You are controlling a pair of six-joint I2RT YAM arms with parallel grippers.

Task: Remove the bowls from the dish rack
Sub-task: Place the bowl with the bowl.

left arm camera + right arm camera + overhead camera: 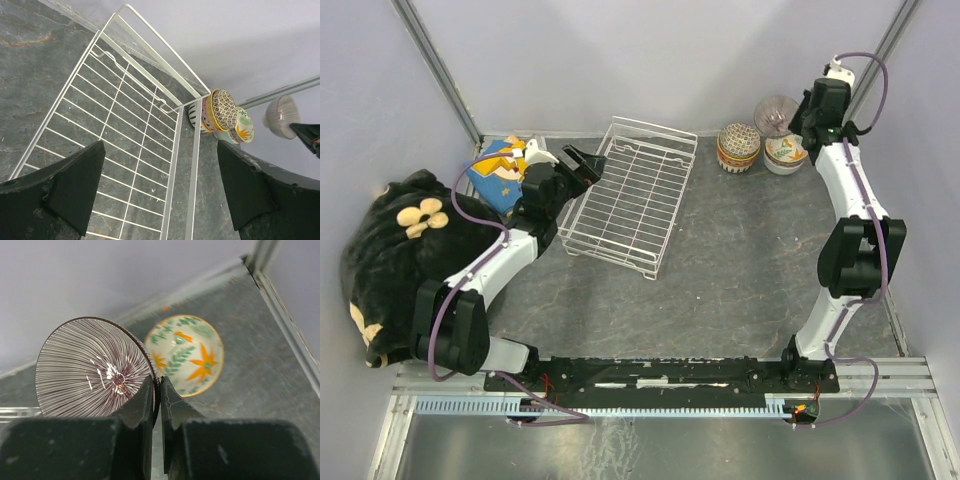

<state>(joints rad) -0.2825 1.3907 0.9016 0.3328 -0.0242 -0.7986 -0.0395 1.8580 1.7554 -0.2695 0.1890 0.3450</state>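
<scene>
The top view is giving the whole gray surface [750, 280], which the wrist cameras are not showing: the dish rack [625, 195] is lying near the centre, a little toward 10 o'clock, and a black plush toy [390, 250] is resting at 9 o'clock. The rack is looking like a white wire-grid basket with low sides, and only the surface is showing through its wires. At 1 o'clock, close beside the rack, a stack of patterned bowls [738, 147] is standing, with a floral bowl [785, 155] just beside it at its 3 o'clock. The right wrist view is most clearly revealing the inside of this bowl, cream with green leaves and orange stars. It is also showing the right end effector [160, 387] pinching tightly on the rim of a striped bowl [92, 372], which is tilted and carrying thin dark lines running to its centre. The left wrist view is showing the left end effector [160, 160] spread wide and gripping nothing, hanging at the rack's 10 o'clock corner.
</scene>
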